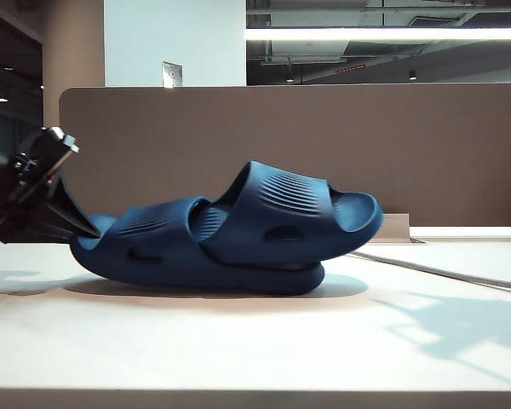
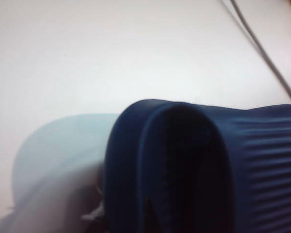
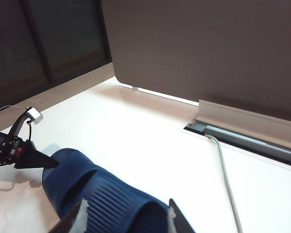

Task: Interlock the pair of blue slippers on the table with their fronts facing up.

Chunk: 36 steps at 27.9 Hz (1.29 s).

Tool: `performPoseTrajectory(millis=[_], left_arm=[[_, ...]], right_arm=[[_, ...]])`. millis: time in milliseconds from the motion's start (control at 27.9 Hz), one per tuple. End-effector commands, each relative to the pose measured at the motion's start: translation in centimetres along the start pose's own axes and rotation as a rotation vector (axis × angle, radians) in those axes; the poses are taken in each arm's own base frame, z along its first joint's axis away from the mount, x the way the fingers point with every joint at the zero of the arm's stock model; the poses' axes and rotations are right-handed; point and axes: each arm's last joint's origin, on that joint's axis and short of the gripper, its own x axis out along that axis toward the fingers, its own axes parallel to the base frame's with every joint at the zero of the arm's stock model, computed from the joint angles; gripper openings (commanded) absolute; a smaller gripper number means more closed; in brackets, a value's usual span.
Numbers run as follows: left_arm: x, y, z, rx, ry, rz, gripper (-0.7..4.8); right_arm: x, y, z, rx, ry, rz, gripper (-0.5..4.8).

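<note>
Exterior: slippers point(image 1: 230, 243) nested on table point(image 1: 255, 349), straps up, one pushed through the strap of the other, long axis running left to right, toe of the upper one riding up at right. Left gripper point(image 1: 64, 217) low at the left end of the pair, dark fingers right against the heel, contact likely but not certain from here. Right arm out of this view. Brown panel point(image 1: 324, 145) behind. Left wrist: only a rounded slipper end point(image 2: 184, 165) filling the near field, table point(image 2: 111, 53) pale beyond, cable point(image 2: 262, 53) across a corner; no fingers shown, so by the record the claw pinched nearly together, whether on foam or on nothing cannot tell. Right wrist: right gripper point(image 3: 126, 216) raised above the pair, two fingertips standing apart with ribbed straps point(image 3: 106, 199) below between them, nothing clamped. Left gripper point(image 3: 36, 159) visible at the far end of the same pair, touching or nearly so. Cable point(image 3: 228, 179) running from a slot at the panel foot. Judgement: interlock looks done or nearly so; any further nudge would run along the long axis, left claw nearer the heel, right claw nearer the straps from above.
</note>
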Motion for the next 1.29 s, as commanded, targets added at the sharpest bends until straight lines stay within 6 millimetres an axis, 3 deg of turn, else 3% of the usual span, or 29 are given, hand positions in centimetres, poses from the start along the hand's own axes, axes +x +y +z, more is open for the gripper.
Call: performPoseTrajectory(millis=[36, 179, 359, 502, 574, 861, 1005, 1292], left_arm=[[0.3, -0.4, 0.1, 0.041, -0.009, 0.054, -0.01], [0.3, -0.4, 0.1, 0.042, -0.016, 0.100, 0.88], [0.3, -0.3, 0.1, 0.042, -0.015, 0.105, 1.15], [0.3, -0.3, 0.0, 0.047, -0.015, 0.125, 2.56], [0.2, -0.2, 0.0, 0.045, -0.016, 0.132, 2.94], [-0.6, -0.6, 0.7, 0.046, -0.053, 0.126, 3.02], [-2.8, -2.3, 2.2, 0.088, -0.149, 0.112, 3.02], [-11.7, -9.1, 4.9, 0.260, -0.488, 0.062, 3.01]], right_arm=[[-0.1, 0.1, 0.2, -0.004, -0.006, 0.002, 2.10], [-0.1, 0.1, 0.1, 0.001, 0.000, 0.002, 2.10], [-0.1, 0.1, 0.0, 0.005, 0.006, 0.001, 2.10], [-0.1, 0.1, -0.1, 0.012, 0.016, 0.001, 2.10], [-0.1, 0.1, -0.2, 0.016, 0.022, 0.001, 2.10], [-0.1, 0.1, -0.2, 0.018, 0.026, 0.000, 2.10], [-0.1, 0.1, -0.1, 0.016, 0.022, -0.007, 2.10], [-2.0, 1.2, 1.1, -0.009, -0.076, -0.083, 2.01]])
